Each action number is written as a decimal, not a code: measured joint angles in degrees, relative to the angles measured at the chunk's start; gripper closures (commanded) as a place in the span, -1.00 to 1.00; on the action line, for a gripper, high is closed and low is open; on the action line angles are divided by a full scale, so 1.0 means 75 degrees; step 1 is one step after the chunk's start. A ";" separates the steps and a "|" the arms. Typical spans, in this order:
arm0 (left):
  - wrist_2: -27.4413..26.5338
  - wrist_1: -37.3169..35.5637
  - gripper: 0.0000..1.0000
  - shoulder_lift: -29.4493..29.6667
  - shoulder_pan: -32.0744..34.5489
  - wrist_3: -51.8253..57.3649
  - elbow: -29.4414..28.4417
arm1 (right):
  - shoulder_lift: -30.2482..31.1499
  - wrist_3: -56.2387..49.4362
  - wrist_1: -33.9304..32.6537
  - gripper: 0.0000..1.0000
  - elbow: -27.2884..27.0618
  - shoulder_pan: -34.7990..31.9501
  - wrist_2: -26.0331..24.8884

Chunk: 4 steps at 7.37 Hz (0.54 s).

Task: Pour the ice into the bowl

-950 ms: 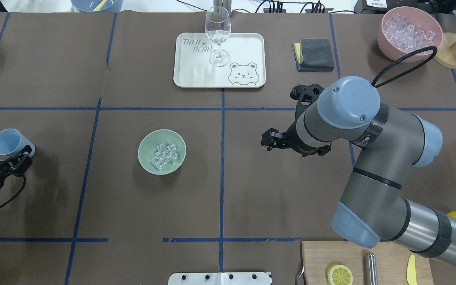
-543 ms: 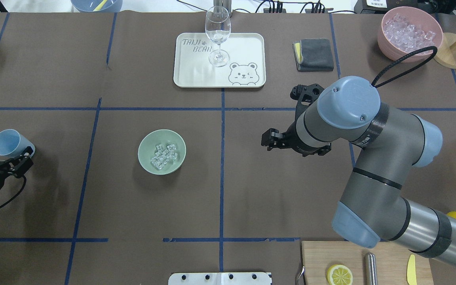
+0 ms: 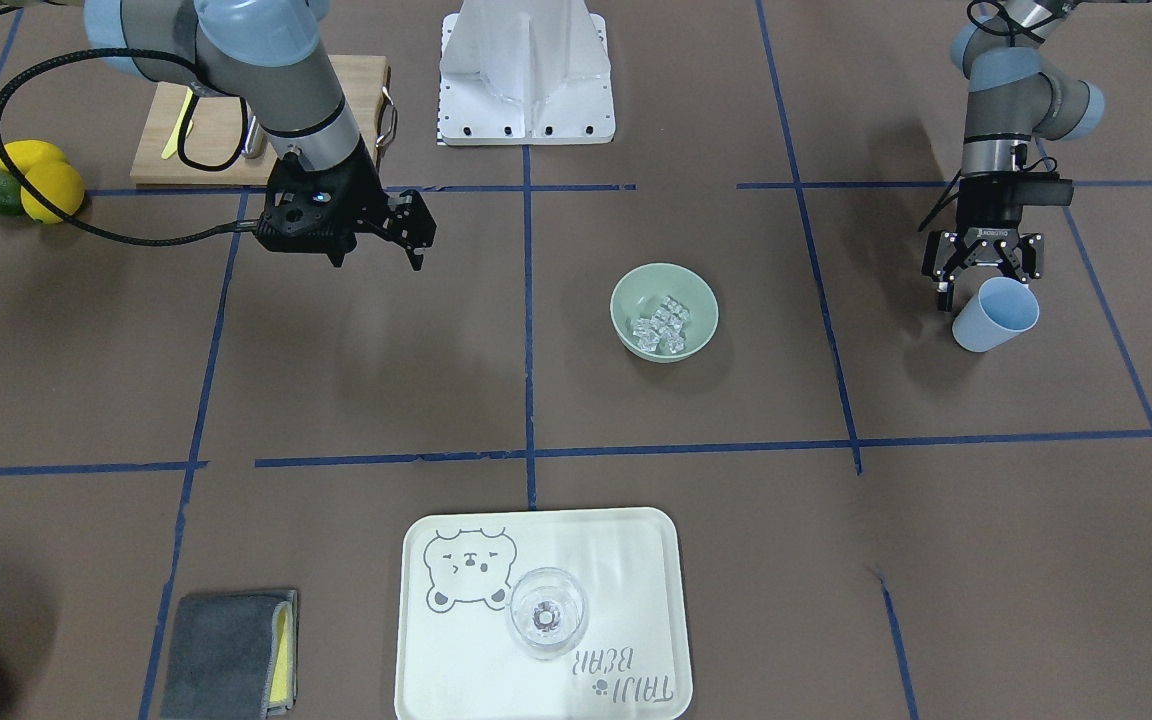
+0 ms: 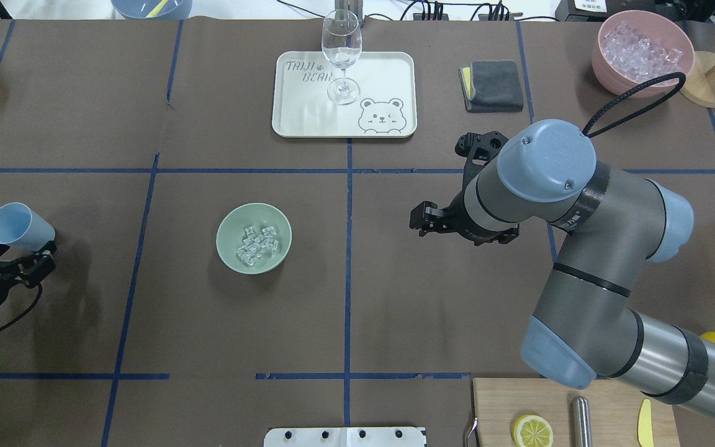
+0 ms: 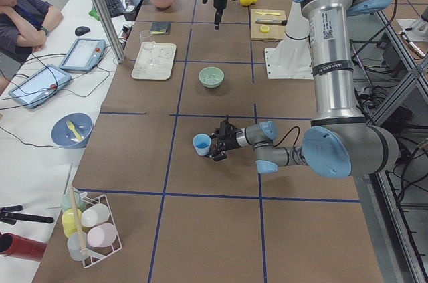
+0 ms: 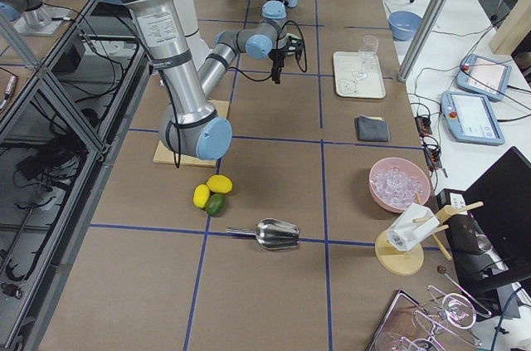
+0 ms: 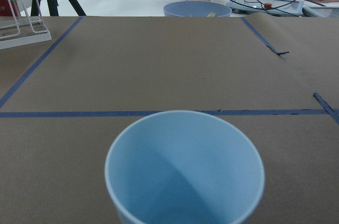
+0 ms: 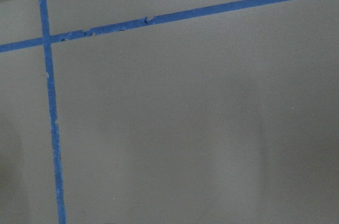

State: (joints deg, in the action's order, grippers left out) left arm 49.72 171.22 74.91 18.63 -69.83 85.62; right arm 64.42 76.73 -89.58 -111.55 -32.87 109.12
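Observation:
The sage-green bowl (image 4: 227, 225) stands left of the table's middle and holds several clear ice cubes (image 4: 257, 244); it also shows in the front view (image 3: 626, 300) with the ice (image 3: 663, 325). A light blue cup (image 4: 19, 226) stands upright and empty at the far left, seen too in the front view (image 3: 996, 315) and close up in the left wrist view (image 7: 184, 171). My left gripper (image 4: 22, 253) is open just in front of the cup, apart from it. My right gripper (image 4: 419, 221) hangs open and empty over bare table right of the bowl.
A stemmed glass (image 4: 341, 53) stands on the white bear tray (image 4: 388, 68) at the back. A grey cloth (image 4: 494, 85) and the pink container of ice (image 4: 642, 51) are back right. A cutting board (image 4: 500, 410) with a lemon half lies front right.
My left gripper has drawn back from the blue cup toward the robot, leaving the cup standing. The right arm, bowl and ice have not moved.

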 measured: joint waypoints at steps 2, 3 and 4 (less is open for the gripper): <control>0.0395 -0.0001 -0.99 -0.0578 0.0000 0.0005 0.0573 | 0.0000 0.0000 -0.0003 -1.00 -0.0008 0.0000 0.0004; 0.0650 -0.0001 -0.99 -0.0972 0.0000 0.0006 0.0982 | 0.0000 0.0000 -0.0004 -1.00 -0.0009 0.0004 0.0005; 0.0982 -0.0002 -0.99 -0.1282 0.0000 0.0057 0.1341 | -0.0003 0.0003 -0.0001 -1.00 -0.0006 0.0012 0.0003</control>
State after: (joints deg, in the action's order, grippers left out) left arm 57.09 171.21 65.29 18.63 -69.40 95.68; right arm 64.40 76.75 -89.58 -111.59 -32.78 109.14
